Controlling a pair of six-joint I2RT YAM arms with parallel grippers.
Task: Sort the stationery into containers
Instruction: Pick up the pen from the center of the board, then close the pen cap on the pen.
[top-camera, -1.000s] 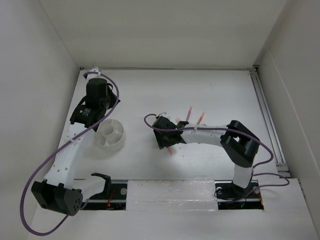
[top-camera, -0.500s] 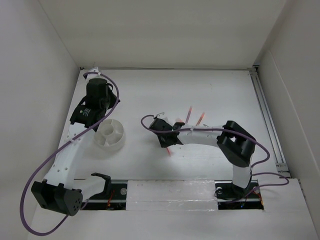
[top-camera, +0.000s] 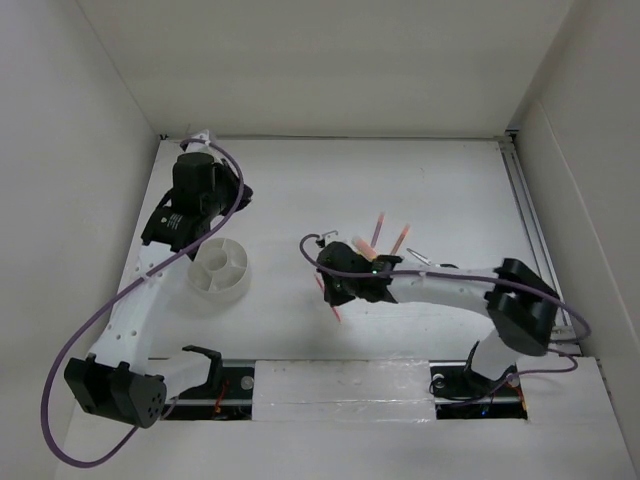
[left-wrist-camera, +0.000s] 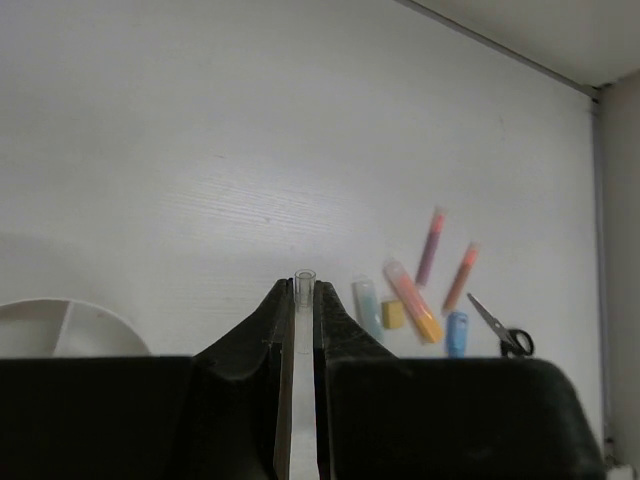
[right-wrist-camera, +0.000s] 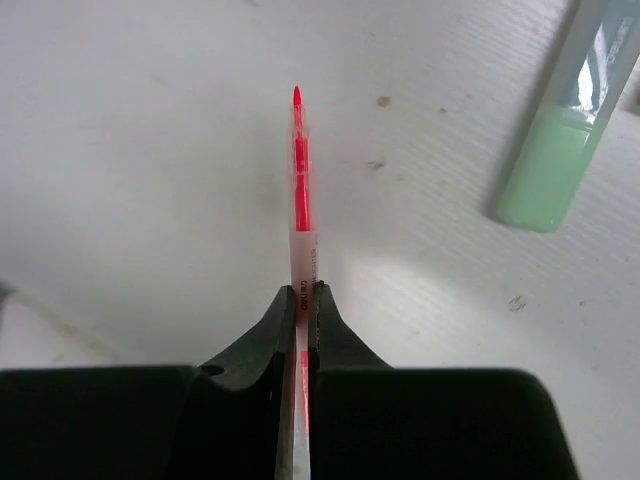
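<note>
Right pincer (right-wrist-camera: 302, 292) clamped on red pen (right-wrist-camera: 298, 170) | left pincer (left-wrist-camera: 303, 290) clamped on thin clear tube (left-wrist-camera: 305, 276)

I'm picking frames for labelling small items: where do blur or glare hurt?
Right wrist view: the red pen is crisp, the green marker soft, with a bright patch on the table beside the pen. Left wrist view: the far markers and scissors are blurred. Top view: table washed out, loose pens tiny.

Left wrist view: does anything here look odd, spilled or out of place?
Nothing looks spilled or damaged. One thing to note: the left gripper is shut on a thin clear tube, perhaps a pen, whose open end pokes past the fingertips.
</note>
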